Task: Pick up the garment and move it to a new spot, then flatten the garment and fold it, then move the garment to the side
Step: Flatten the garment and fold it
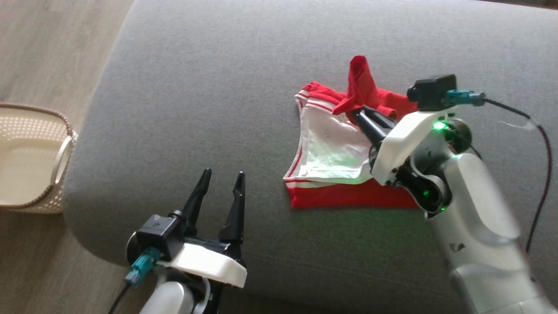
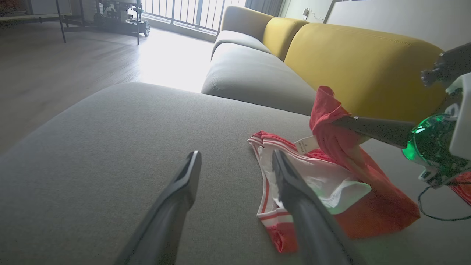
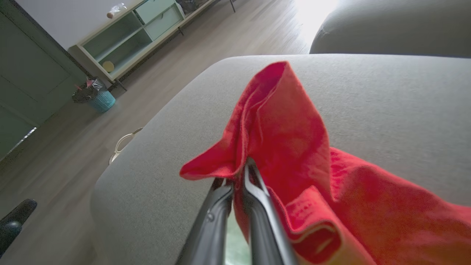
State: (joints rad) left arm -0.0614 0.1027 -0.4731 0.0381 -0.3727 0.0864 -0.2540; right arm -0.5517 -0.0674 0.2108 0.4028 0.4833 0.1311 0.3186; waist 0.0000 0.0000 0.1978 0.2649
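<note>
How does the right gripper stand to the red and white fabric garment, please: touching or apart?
Touching. The right wrist view shows the right gripper shut on a fold of the red and white fabric garment.

A: Right gripper [image 1: 354,114]?
B: Pinched tight on a red fold of the garment [image 1: 335,157], fold standing up above the rest (green glow from the arm's lights on the white part).
A: Rest of it?
B: Lying on the grey cushion [image 1: 196,87], red with white panel and stripes, right of centre.
A: Left gripper [image 1: 223,173]?
B: Lower left, fingers spread, empty, over bare cushion, well apart from the garment.
A: Anything else?
B: Pale woven basket [image 1: 26,117] far left, on wood floor [image 1: 43,43], just beside the cushion's edge.
</note>
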